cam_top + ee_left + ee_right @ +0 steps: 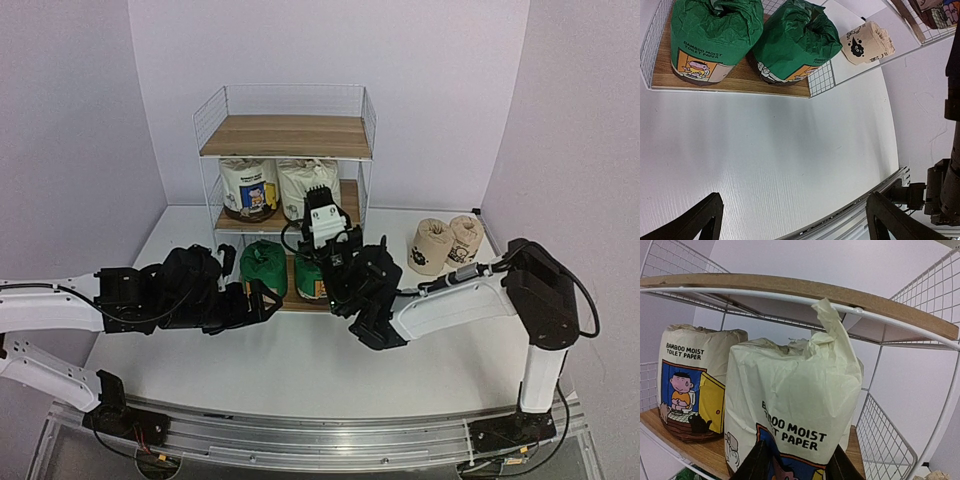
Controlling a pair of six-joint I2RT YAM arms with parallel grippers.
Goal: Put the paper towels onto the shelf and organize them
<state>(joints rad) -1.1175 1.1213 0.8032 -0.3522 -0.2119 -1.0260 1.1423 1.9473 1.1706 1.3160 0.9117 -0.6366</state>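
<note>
A white table (300, 365) meets lavender walls, and the shelf (285, 135) stands mid far edge. Two white rolls (790, 405) sit on its middle tier and two green rolls (715, 40) on the bottom. Two tan rolls (430, 245) lie near the far right corner. Bare tabletop runs along the near edge. The right gripper (797, 465), half parted, grips nothing before the right white roll. The left gripper (795, 205) gapes wide, empty.

Top external: looking down from well back at the open front of the shelf (285, 135), taking in all three tiers. Left wrist: looking down onto its bottom tier from near. Right wrist: very close at its middle tier, tilted upward, both tiers shared with top external.
</note>
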